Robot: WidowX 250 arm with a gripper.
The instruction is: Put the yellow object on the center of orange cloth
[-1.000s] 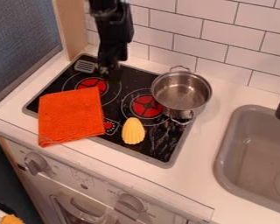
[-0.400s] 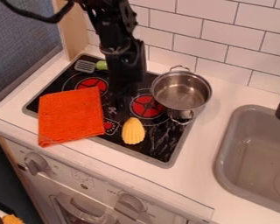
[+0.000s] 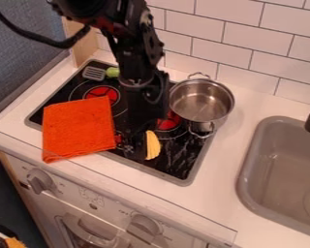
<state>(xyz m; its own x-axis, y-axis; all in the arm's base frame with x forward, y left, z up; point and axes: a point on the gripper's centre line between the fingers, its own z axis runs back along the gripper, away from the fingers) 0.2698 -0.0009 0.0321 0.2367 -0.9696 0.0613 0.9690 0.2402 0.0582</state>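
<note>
Flat black glass stovetop [image 3: 180, 160], left of rectangular grey sink [image 3: 243, 179]
On it: square orange fabric cloth [image 3: 79, 128] left, round silver metal pot [image 3: 201, 104] back right, ridged yellow oval object [image 3: 153, 146] between, nearer front.

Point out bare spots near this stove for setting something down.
Free: the counter between the stove and the sink, and the strip in front of the stove's right half. Crowded: between the orange cloth and the pot, where the gripper hangs beside the yellow object. The spatula takes the stove's back left corner.
</note>
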